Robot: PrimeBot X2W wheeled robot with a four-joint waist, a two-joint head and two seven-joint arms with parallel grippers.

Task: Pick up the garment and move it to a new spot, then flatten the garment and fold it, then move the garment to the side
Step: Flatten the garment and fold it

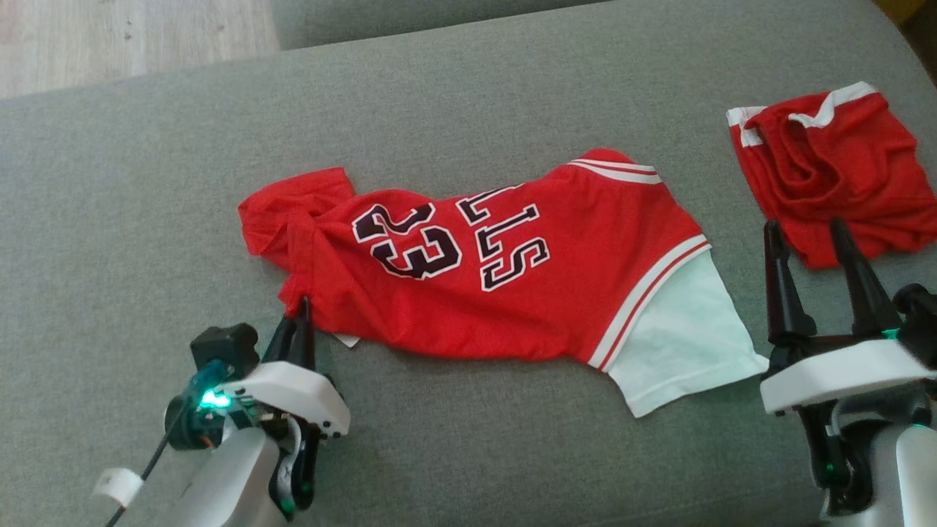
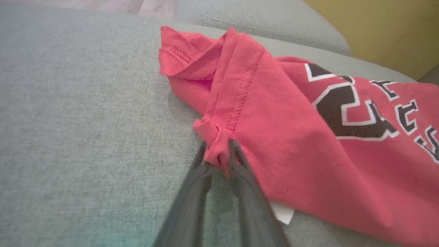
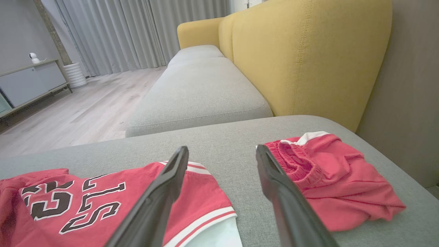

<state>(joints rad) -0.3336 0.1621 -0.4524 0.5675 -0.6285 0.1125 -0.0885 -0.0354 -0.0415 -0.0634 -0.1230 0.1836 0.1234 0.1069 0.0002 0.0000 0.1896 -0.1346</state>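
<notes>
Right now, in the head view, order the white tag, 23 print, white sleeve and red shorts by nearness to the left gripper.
From the left gripper:
1. white tag, just right of it
2. 23 print, on the jersey's left half
3. white sleeve, at the jersey's right end
4. red shorts, far right, apart

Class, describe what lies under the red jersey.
A small white tag peeks out from under the red jersey, which lies on the grey cushion. The rest of its underside is covered by cloth.
</notes>
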